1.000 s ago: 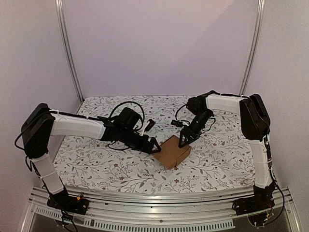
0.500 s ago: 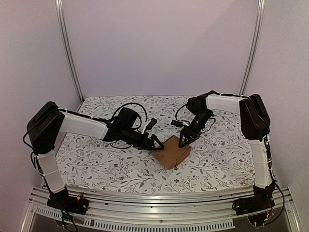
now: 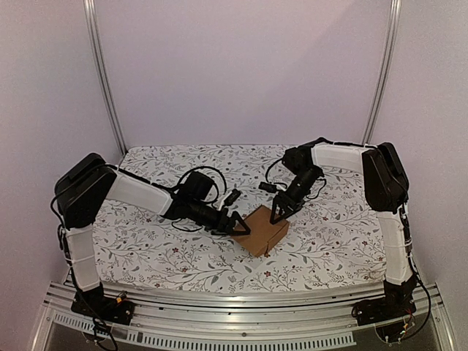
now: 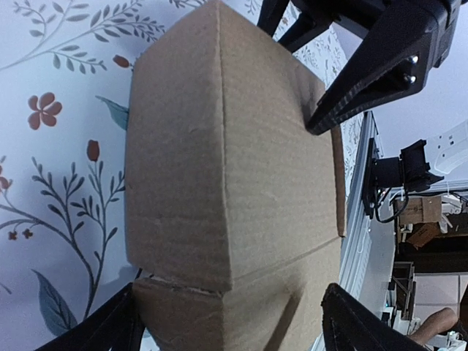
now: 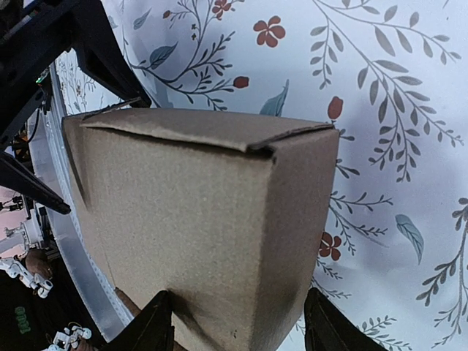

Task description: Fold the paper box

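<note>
Paper box (image 3: 259, 229), plain brown cardboard, already in its closed cube-like form. It sits on the bench (image 3: 146, 252) slightly right of centre and towards the near edge, turned so that one corner points at the arms' bases. The bench is covered by a floral cloth (image 3: 183, 157), white with red blossoms and grey-green sprigs.

Left gripper (image 3: 238, 225), reaching in low from the left. Its jaws stand wide apart, and the left wrist view shows the near end of the box lying between the two fingers (image 4: 117, 329). Whether either finger touches the cardboard cannot be told. In that view a crease runs along the upper face and a flap seam crosses the near lower corner.

Right gripper (image 3: 280, 213), coming down steeply from the far right onto the far upper edge of the box. Its jaws are clamped on the box. The right wrist view shows one finger against each side of the cardboard, and the left wrist view shows one black fingertip pressing on the top face. The top flap's edge stands slightly proud at the corner seen from the right wrist.
</note>
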Controlling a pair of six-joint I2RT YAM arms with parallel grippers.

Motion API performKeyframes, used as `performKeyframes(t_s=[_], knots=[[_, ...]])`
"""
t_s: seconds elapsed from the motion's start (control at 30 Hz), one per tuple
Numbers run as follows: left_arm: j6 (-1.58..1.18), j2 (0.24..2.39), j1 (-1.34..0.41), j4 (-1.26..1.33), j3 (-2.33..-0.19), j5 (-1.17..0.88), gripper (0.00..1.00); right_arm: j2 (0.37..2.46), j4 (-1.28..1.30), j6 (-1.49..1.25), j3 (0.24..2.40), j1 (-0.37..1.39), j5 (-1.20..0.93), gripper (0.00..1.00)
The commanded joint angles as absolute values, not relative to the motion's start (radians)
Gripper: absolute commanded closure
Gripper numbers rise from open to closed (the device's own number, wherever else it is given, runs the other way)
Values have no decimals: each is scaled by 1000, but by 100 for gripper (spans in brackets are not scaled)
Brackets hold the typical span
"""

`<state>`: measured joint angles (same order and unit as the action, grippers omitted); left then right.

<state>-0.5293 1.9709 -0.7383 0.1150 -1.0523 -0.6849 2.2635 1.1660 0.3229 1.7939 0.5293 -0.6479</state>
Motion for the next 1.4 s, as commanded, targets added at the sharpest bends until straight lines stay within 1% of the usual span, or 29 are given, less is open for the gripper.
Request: performKeyframes(t_s=[0.0, 0.4, 0.8, 0.97, 1.17, 1.37], knots=[[-537, 1962, -729, 138, -1068, -711, 17, 2315, 1167, 340, 1787, 535, -599, 41], [-517, 1877, -729, 46, -1054, -738, 24, 2324, 1167, 341, 1789, 536, -595, 41], [-517, 1933, -727, 46, -1071, -710, 25, 2319, 1168, 340, 1783, 536, -593, 41], [-453, 1882, -728, -99, -1089, -590, 25, 2319, 1167, 344, 1776, 536, -592, 41], [-439, 1869, -728, -122, -1099, -602, 25, 2329, 1167, 341, 1785, 536, -598, 41], [-473, 1883, -732, -78, -1075, -617, 28, 2330, 1167, 342, 1780, 537, -597, 41]])
